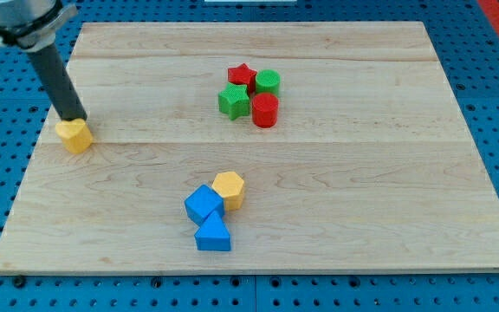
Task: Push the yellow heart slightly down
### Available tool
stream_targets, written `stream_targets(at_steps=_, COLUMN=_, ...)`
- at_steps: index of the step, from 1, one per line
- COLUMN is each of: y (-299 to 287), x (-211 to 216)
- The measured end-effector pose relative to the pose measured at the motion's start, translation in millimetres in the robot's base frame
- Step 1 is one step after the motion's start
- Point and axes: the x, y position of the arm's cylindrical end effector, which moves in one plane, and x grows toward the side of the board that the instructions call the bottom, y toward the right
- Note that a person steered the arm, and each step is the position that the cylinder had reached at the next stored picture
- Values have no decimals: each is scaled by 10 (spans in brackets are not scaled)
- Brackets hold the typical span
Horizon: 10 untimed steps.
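The yellow heart (75,135) lies near the board's left edge, about midway down. My tip (76,118) rests right at the heart's upper edge, touching or nearly touching it; the dark rod slants up to the view's top left. A yellow hexagon (230,189) sits below the board's centre, with a blue cube (203,204) at its lower left and a blue triangle (213,235) under that.
A cluster stands at the upper centre: a red star (242,74), a green cylinder (268,82), a green star and a red cylinder (265,110). The wooden board (362,191) lies on a blue pegboard; its left edge is close to the heart.
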Motion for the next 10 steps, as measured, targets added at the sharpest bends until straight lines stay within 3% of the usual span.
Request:
stream_targets(at_steps=1, y=600, x=315)
stream_targets(at_steps=4, y=453, x=-32)
stream_targets(at_steps=6, y=-57, x=100)
stream_targets(at_steps=7, y=-62, x=383)
stream_targets(at_steps=10, y=494, x=661)
